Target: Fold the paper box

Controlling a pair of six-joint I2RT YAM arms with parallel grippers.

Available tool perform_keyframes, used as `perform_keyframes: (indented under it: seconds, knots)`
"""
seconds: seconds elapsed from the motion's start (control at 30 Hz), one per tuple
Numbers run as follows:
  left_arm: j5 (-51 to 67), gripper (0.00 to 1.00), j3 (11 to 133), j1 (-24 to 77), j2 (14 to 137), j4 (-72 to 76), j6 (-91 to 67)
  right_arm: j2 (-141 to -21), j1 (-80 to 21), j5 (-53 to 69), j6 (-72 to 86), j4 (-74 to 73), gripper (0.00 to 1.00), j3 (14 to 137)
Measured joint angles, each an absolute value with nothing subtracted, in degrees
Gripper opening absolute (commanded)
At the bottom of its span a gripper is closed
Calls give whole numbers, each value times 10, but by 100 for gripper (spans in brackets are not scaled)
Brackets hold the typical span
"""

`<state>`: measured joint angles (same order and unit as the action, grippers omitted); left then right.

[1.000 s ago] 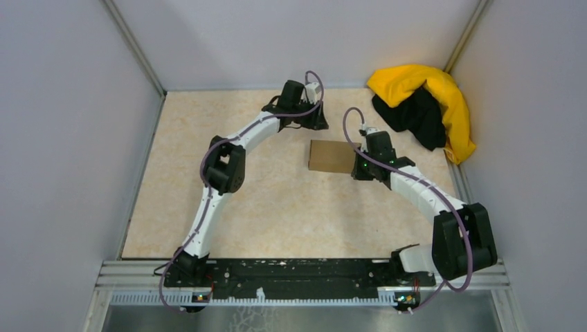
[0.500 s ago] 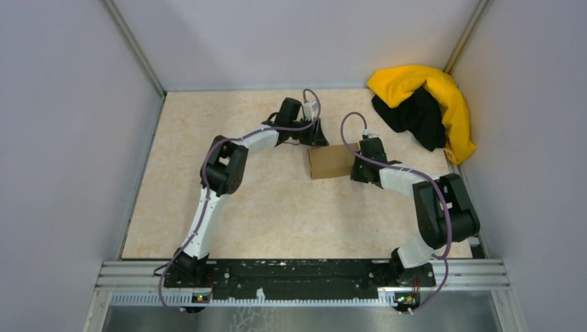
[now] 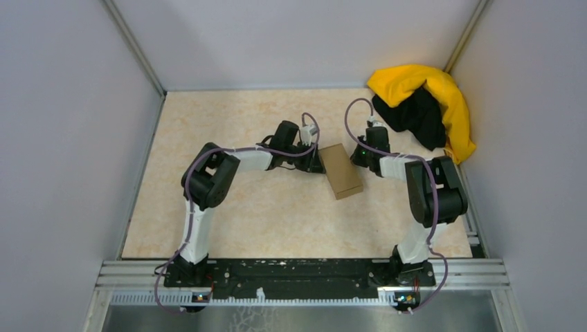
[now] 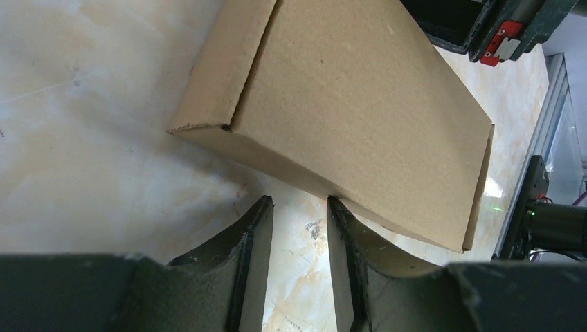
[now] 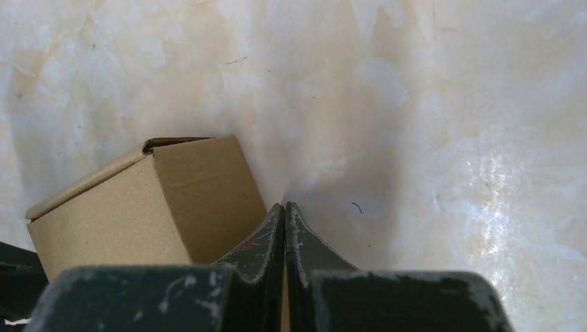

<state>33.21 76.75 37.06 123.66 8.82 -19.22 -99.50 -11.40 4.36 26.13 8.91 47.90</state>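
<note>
Folded paper box point(image 3: 341, 171) lies on the table point(image 3: 228, 124) between both arms.
It looks light, stiff and likely to slide, so it is best gripped across its edges. The left end effector point(image 4: 299, 204) is narrowly parted and empty; the right end effector point(image 5: 284, 206) is closed beside the box.

My table point(image 3: 277, 221) has a beige marbled top; plain grey walls point(image 3: 69, 138) enclose three sides; light glares off it.

- The paper box point(image 3: 341, 170) has swung round: its long side, earlier lying left-to-right, now runs far-to-near (slightly askew).
- The left gripper point(image 4: 299, 201) has come from behind the box to its left side.
- The right gripper point(image 5: 284, 206) has shifted to the box's far right corner.
</note>
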Motion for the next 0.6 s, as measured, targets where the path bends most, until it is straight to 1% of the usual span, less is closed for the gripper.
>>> perform_keyframes:
  seconds: [0.13, 0.27, 0.4, 0.6]
  knots:
    - [331, 42, 768, 368, 1237, 82, -194, -996, -126, 36, 257, 110, 0, 473]
    - [329, 45, 769, 367, 1234, 69, -190, -974, -130, 36, 258, 130, 0, 441]
    - [295, 48, 759, 368, 1216, 49, -180, -929, -142, 39, 256, 89, 0, 408]
    - [248, 48, 737, 352, 1192, 47, -180, -904, -148, 63, 253, 15, 0, 408]
